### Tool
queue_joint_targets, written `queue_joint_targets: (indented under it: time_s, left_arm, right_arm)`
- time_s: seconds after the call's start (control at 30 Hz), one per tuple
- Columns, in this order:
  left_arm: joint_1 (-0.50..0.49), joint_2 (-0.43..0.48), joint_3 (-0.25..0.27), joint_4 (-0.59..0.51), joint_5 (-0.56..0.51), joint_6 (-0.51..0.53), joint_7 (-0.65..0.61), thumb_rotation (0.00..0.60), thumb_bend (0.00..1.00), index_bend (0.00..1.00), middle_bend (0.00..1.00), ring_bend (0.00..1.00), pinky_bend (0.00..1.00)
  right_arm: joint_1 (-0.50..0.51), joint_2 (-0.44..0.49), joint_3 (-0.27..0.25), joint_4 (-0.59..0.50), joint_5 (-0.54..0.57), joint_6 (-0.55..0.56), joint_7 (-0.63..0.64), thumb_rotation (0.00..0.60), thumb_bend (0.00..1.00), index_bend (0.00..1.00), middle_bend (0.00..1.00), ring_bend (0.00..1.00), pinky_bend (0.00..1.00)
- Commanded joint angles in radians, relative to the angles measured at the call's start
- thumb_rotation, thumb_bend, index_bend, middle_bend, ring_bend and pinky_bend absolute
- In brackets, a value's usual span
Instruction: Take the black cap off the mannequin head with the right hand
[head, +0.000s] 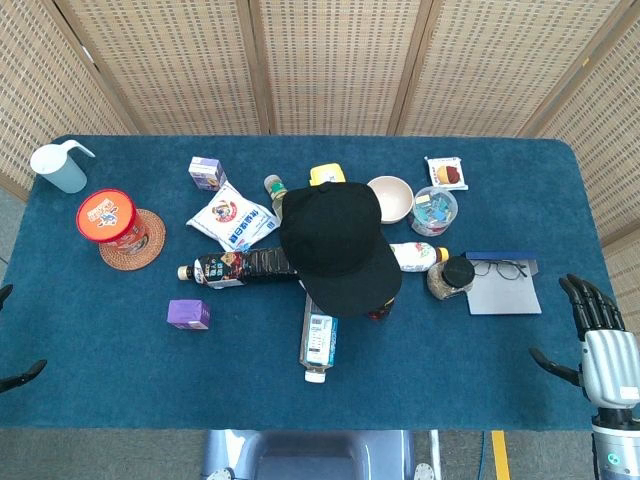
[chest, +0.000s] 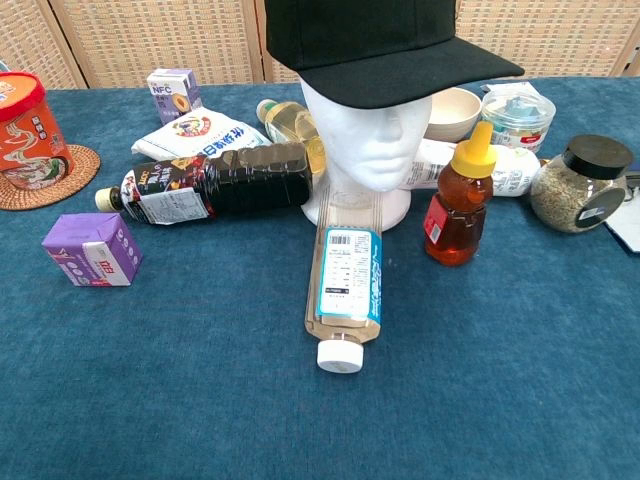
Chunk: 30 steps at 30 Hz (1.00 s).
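**Right hand open at table edge; cap on mannequin head**

Right hand (head: 600, 345), head view: sits at the table's near right corner, about 4 o'clock from the black cap (head: 338, 245), well apart from it. Fingers extended and spread, pointing toward the far side of the table, thumb out toward the table centre. Holds nothing. Wrist and forearm cut off by the lower frame edge. Chest view does not show it.

Left hand (head: 15, 345): only two dark tips show at the left frame edge, one above the other. Cannot tell its state.

Cap covers the mannequin head (chest: 372, 140) fully in the head view; the white face shows only in the chest view, under the brim. Cap crown is cut off by the top edge of the chest view. Long axis runs far-to-near across the table; brim points toward the robot, about 6 o'clock in the head view, tipped slightly to 5.

Cap stands at table centre. Clear bottle with white cap (chest: 345, 290) lies at 6 o'clock from the head base, cap end toward the robot. Dark bottle (chest: 210, 183) lies at 9 o'clock, touching the base. Honey bottle (chest: 458, 205) stands upright at 4 o'clock; in the head view the brim hides most of it. Glasses (head: 497, 268) rest on a notebook at 3 o'clock.
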Motion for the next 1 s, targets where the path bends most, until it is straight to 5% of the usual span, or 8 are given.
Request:
queue_joint_targets:
  time_s: [0.03, 0.4, 1.0]
  left_arm:
    - [0.002, 0.0, 0.0, 0.001, 0.002, 0.004, -0.004, 0.6, 0.08, 0.0, 0.0, 0.0, 0.14]
    - [0.003, 0.065, 0.006, -0.067, 0.004, -0.011, -0.045, 0.6, 0.08, 0.0, 0.0, 0.0, 0.14]
    - [-0.01, 0.22, -0.039, -0.221, -0.062, -0.005, -0.031, 0.6, 0.08, 0.0, 0.0, 0.0, 0.14]
  right_arm:
    - [-0.001, 0.001, -0.003, -0.001, -0.001, -0.002, -0.002, 0.6, 0.0, 0.06, 0.1, 0.1, 0.12]
    - [0.006, -0.02, -0.006, 0.007, -0.02, -0.001, -0.018, 0.6, 0.0, 0.07, 0.1, 0.07, 0.1]
    - [0.103, -0.239, 0.024, 0.346, -0.298, 0.211, 0.019, 0.6, 0.0, 0.1, 0.17, 0.15, 0.2]
